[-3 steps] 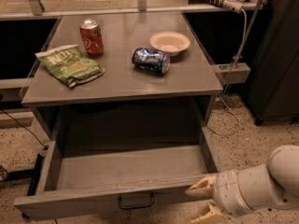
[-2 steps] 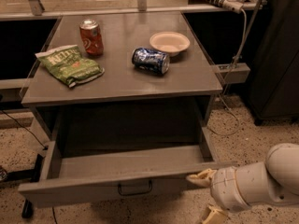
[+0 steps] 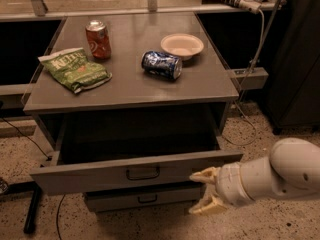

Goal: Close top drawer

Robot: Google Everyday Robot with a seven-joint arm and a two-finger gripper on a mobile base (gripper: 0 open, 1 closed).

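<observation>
Low at four o'clock, my gripper [image 3: 203, 193] hangs with its fingers spread, one above the other. The upper finger [image 3: 205, 176] lies at the right end of the top drawer [image 3: 100, 176], touching its front or just beside it; I cannot tell which. I judge I am set there so that the wrist can shove the front straight in, away from me toward twelve o'clock, with no need to pinch anything.

The drawer stands pulled well out, its front across the lower middle, and the black pull [image 3: 143, 173] sits at nine o'clock from my fingers, untouched. Pushing off-centre like this could skew the box on its runners. Below it, at six o'clock, a lower drawer [image 3: 150, 199] shows its narrower front, shut.

Nothing I can see lies inside the open box or blocks its path. Farther off, on the table [image 3: 130, 91]: a chip bag [image 3: 75, 70] at ten o'clock, a red can [image 3: 98, 39] upright behind it, a blue can [image 3: 161, 65] on its side, a bowl [image 3: 182, 45] at one o'clock. A cable [image 3: 254, 54] hangs to the right, well apart.
</observation>
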